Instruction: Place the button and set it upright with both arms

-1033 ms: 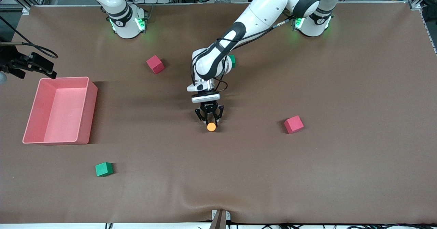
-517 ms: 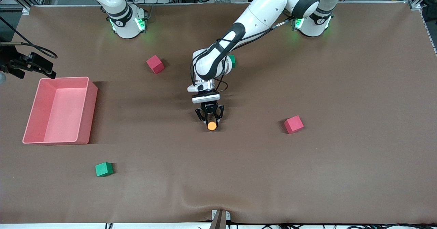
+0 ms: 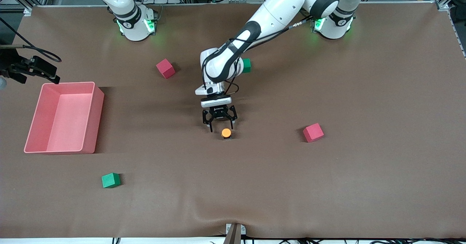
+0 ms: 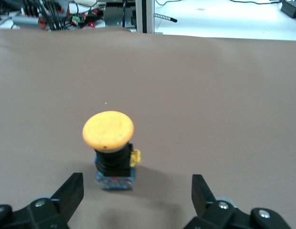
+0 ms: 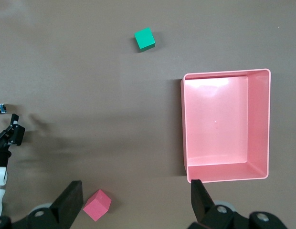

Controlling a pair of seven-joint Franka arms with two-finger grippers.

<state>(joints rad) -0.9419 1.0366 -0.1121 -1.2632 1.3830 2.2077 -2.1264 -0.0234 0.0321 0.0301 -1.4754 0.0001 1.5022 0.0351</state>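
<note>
The button (image 3: 226,132) stands upright in the middle of the table, orange cap up on its short black body. In the left wrist view the button (image 4: 110,143) sits just ahead of the fingers and touches neither. My left gripper (image 3: 219,125) hangs low just beside it, toward the arms' bases, open and empty; the wrist view shows the left gripper (image 4: 136,186) with its jaws spread wide. My right gripper (image 5: 133,191) is open and empty, waiting high over the table between a red cube (image 5: 97,205) and the pink bin (image 5: 227,74).
The pink bin (image 3: 94,120) stands at the right arm's end of the table. Red cubes (image 3: 165,68) (image 3: 313,132) and green cubes (image 3: 110,180) (image 3: 247,65) lie scattered around the middle. The left arm's forearm partly covers the green cube near the bases.
My left gripper has opened and let go of the button, then drawn back toward the bases. The button stays standing where it was. The right arm has not moved.
</note>
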